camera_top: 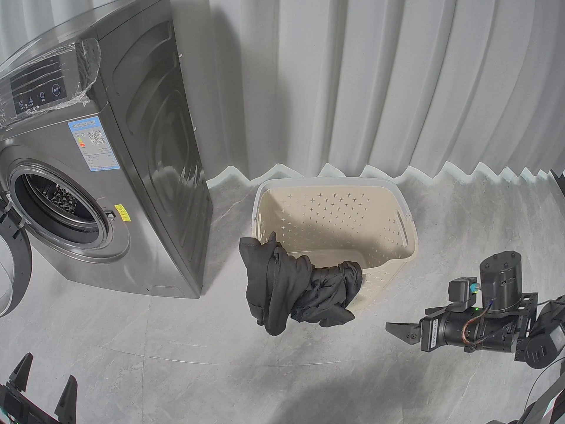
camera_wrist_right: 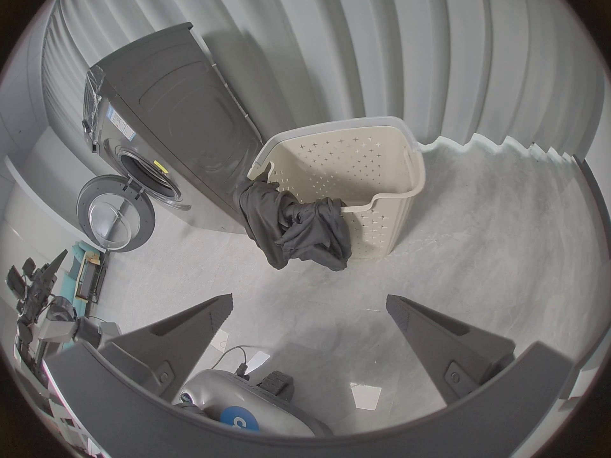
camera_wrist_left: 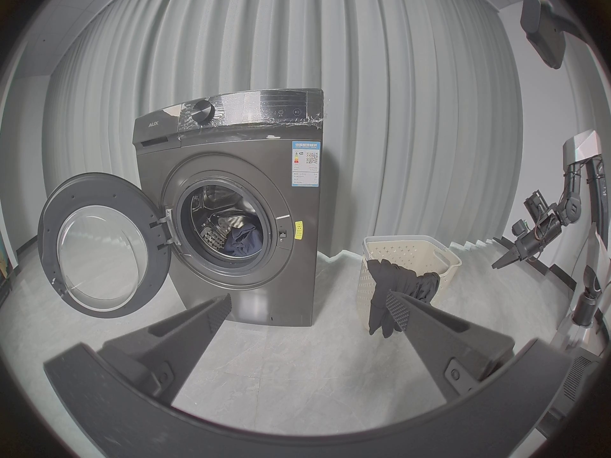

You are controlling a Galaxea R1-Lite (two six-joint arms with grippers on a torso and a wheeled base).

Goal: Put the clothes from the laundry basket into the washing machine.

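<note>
A cream laundry basket [camera_top: 335,213] stands on the floor right of the grey washing machine [camera_top: 147,148]. Dark grey clothes [camera_top: 294,290] hang bunched over the basket's front rim and down its outside. The machine's round door [camera_wrist_left: 95,249] is swung open, and a dark blue garment [camera_wrist_left: 245,240] lies in the drum. My left gripper [camera_top: 48,369] is open and empty, low in front of the machine. My right gripper [camera_top: 400,331] is open and empty, right of the basket [camera_wrist_right: 344,160] and clear of the clothes [camera_wrist_right: 293,227].
Pleated white curtains hang behind the machine and basket. The pale marble-look floor [camera_top: 206,354] lies open between both grippers and the basket. The open door [camera_top: 12,266] juts out at the far left.
</note>
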